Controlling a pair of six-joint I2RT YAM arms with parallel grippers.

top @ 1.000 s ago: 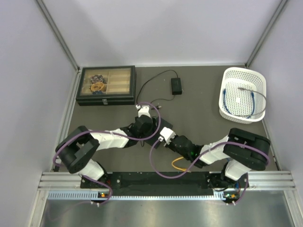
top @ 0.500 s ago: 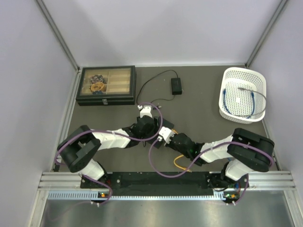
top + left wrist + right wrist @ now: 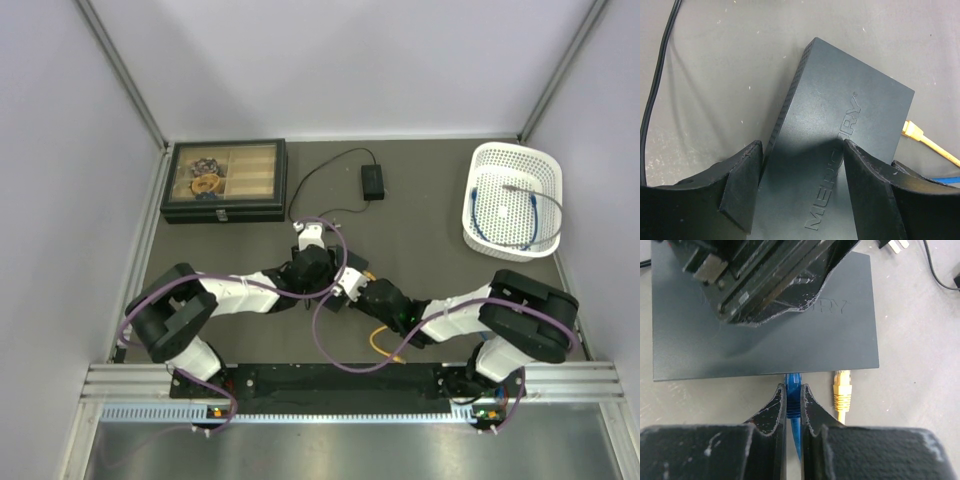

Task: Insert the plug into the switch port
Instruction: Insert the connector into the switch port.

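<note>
Only legible txt: "MERCURY" w/ small ® mark, embossed on top of dark grey switch box (image 3: 840, 90), left wrist view. Right wrist view shows just "RY" of same word.

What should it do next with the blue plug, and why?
Probably a short straight push of the blue plug into the switch: the right end effector pinches it, tip at the switch's edge beside the yellow plug, while the left end effector sits open over it.

Top external: I look down from high behind the arm bases, over the whole tabletop (image 3: 420, 215).
Left wrist: close above the switch (image 3: 840, 125).
Right wrist: close, facing its near-right edge.
Shared: the switch.
</note>
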